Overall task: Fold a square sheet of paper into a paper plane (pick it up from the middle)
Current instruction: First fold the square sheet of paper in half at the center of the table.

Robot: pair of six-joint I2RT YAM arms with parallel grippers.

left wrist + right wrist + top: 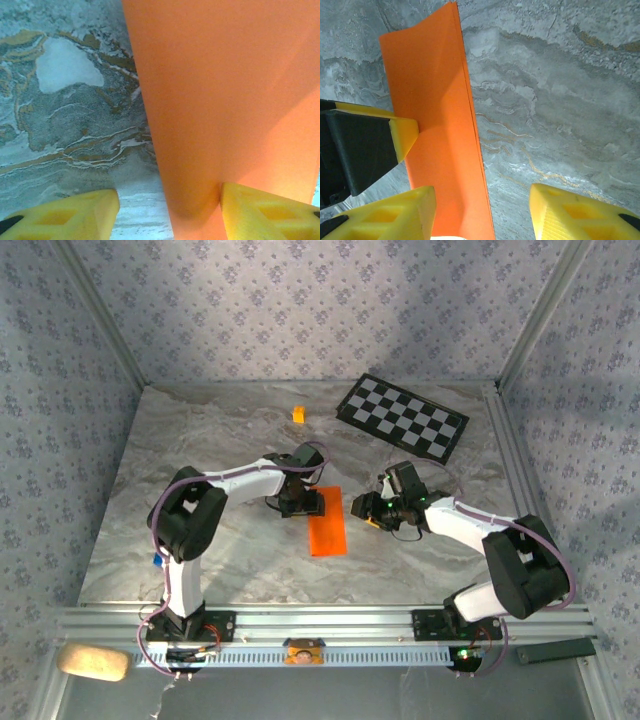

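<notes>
Left gripper (300, 504) stood just left of frame centre, jaws spread, one yellow fingertip (405, 134) touching the folded orange paper sheet (327, 523). The sheet lay on the marble table (200, 440) at centre. Right gripper (365, 512), just right of it, was likewise spread, its jaws straddling the sheet's edge.

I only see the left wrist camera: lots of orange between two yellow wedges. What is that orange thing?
Observer: From above, it is a sheet of paper folded into a narrow rectangle, lying on the table.
Visitor: Is the other arm nearby?
Observer: Yes, the right hand, open, is at the paper's right edge.
Visitor: Anything else on that table?
Observer: A checkered board and a tiny orange cube sit farther back.
</notes>
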